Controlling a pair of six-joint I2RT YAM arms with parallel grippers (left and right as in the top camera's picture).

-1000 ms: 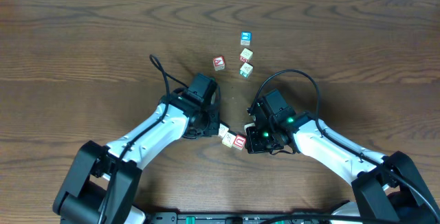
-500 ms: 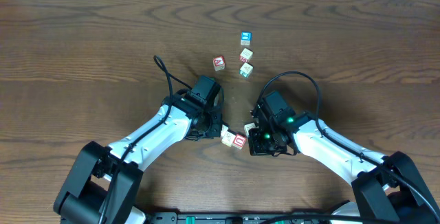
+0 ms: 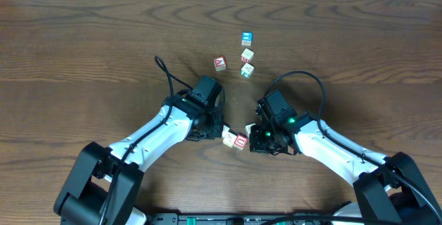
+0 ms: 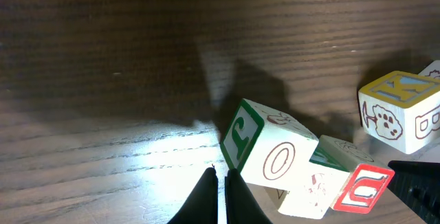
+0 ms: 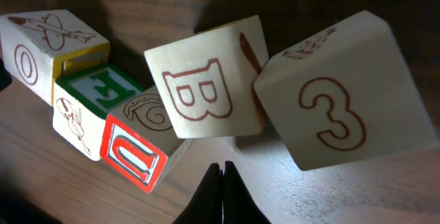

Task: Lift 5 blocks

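Note:
Several small wooden blocks are bunched together between my two grippers. In the right wrist view they are a cream "O" block (image 5: 48, 45), a green-faced block (image 5: 103, 90), a red-outlined block (image 5: 134, 152), a tilted "B" block (image 5: 206, 86) and a "3" block (image 5: 337, 114). The left wrist view shows the "O" block (image 4: 275, 155), the red-outlined face (image 4: 364, 186) and a yellow-topped block (image 4: 402, 110). My left gripper (image 4: 220, 183) is shut and empty at the cluster's left side (image 3: 229, 137). My right gripper (image 5: 221, 172) is shut and empty, just in front of the "B" block.
Other blocks lie farther back on the wooden table: a red "A" cube (image 3: 219, 63), a blue-faced cube (image 3: 246, 38) and two pale cubes (image 3: 247, 54) (image 3: 246, 70). A black cable loops over each arm.
My left gripper has edged right toward the cluster. My right gripper has shifted slightly. The blocks have barely moved.

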